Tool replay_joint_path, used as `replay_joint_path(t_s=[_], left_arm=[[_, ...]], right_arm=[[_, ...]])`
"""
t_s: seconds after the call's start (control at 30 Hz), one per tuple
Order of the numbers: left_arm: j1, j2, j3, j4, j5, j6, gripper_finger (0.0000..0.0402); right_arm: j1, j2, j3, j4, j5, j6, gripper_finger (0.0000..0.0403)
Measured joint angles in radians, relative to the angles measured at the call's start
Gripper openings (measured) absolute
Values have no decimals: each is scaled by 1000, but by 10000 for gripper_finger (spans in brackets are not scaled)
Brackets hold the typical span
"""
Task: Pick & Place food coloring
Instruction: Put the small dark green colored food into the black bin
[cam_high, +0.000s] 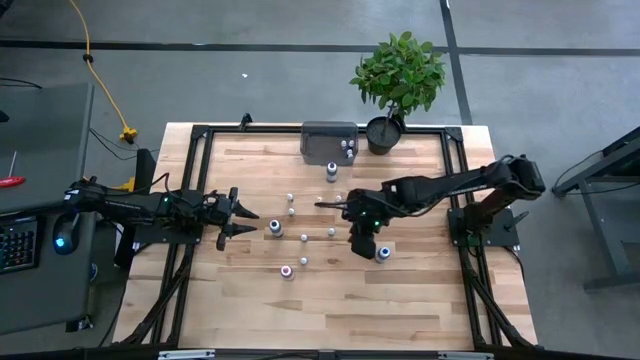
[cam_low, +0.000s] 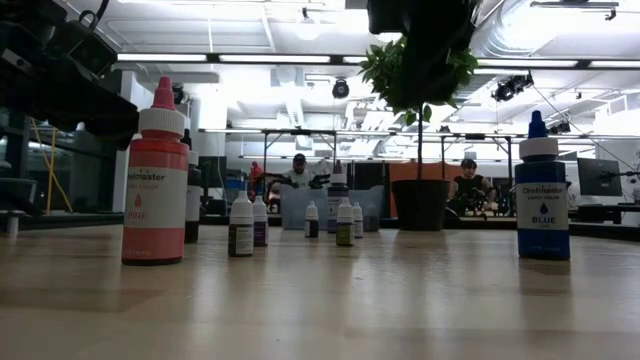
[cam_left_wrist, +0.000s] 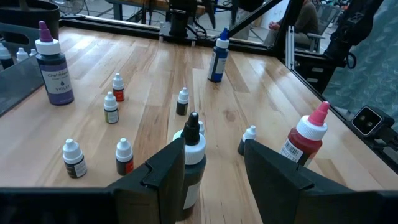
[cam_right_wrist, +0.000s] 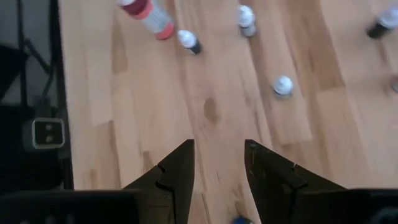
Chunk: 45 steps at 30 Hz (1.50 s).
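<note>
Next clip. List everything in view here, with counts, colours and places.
pink bottle: one, pink, near the table's front.
blue bottle: one, blue, beside the right pincer.
purple bottle: one, purple, just in front of the tray.
black-tipped bottle: one, dark with a white collar, at the left pincer.
small bottles: about seven, white-capped, scattered mid-table; at least two more in the tray.
tray: one, grey, far edge.
plant: one, green, black pot, beside the tray.
table: one, pale wood.
people: two, in the room behind.
left pincer: open, low.
right pincer: open, pointing down over bare wood.
</note>
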Motion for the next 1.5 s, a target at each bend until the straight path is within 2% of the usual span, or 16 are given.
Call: replay_joint_path(t_s=[0.17, 0.27, 0.47, 0.67, 0.87, 1.17, 1.5], left_arm=[[0, 0, 0, 0, 0, 0, 163], [0, 0, 0, 0, 0, 0, 163], [0, 0, 0, 0, 0, 0, 163], [0, 0, 0, 0, 0, 0, 163], [0, 0, 0, 0, 0, 0, 163], [0, 0, 0, 0, 0, 0, 163], [0, 0, 0, 0, 0, 0, 163]], right_arm=[[-16, 97, 124, -55, -81, -43, 130], [-27, 175, 262, -158, -75, -69, 130], [-22, 353, 576, -375, -54, -221, 130], [-2, 517, 791, -438, -47, -419, 130], [21, 612, 835, -434, 8, -573, 130], [39, 678, 836, -367, 76, -578, 130], [74, 733, 832, -326, 79, -578, 130]])
